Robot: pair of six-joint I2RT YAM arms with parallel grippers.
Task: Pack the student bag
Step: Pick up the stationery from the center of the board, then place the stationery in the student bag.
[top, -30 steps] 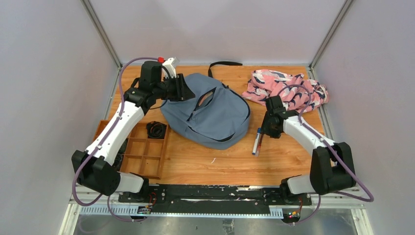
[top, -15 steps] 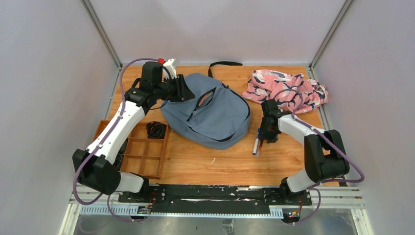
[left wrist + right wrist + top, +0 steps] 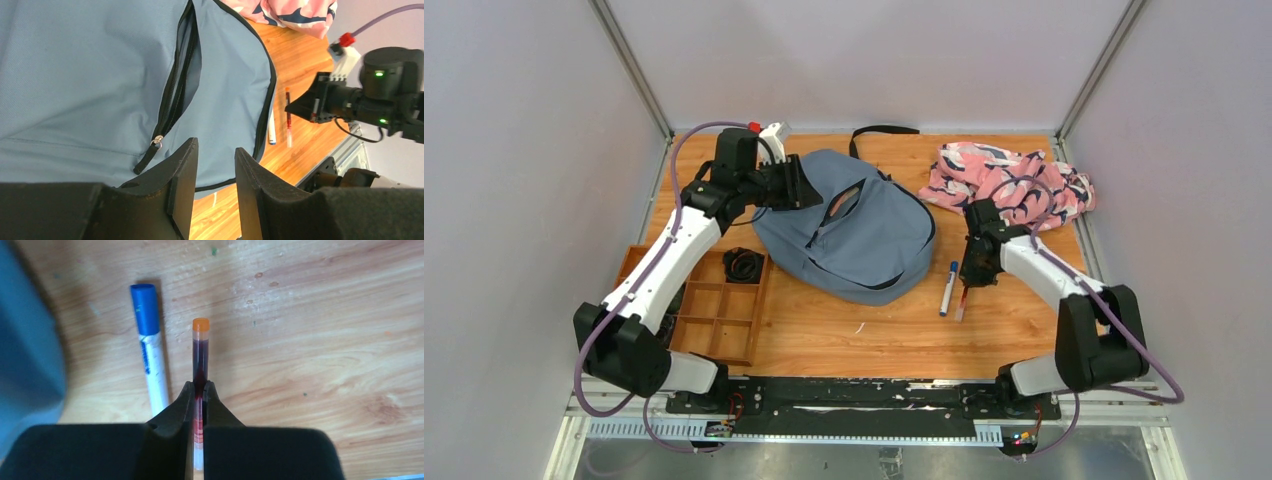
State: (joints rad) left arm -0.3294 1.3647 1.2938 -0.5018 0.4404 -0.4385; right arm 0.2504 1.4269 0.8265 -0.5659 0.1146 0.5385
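Observation:
The student bag [image 3: 864,235], grey-blue with dark zipper seams, lies flat mid-table with its upper zipper [image 3: 180,75] partly open. My left gripper [image 3: 799,185] hovers at the bag's upper left edge. Its jaws [image 3: 215,150] stand open with nothing between them. My right gripper [image 3: 965,283] is down at the table just right of the bag, shut on a thin red pen [image 3: 200,347] with an orange cap. A white marker [image 3: 152,360] with a blue cap lies loose on the wood beside the pen, between it and the bag.
A pink, white and navy patterned cloth [image 3: 1009,185] is bunched at the back right. A wooden compartment tray [image 3: 714,320] at the front left holds a black coil [image 3: 743,265]. A black strap [image 3: 882,130] loops behind the bag. Enclosure walls stand on three sides.
My right gripper has shifted slightly right, off the blue-capped marker, and has shut on the red pen. The left arm has stayed put.

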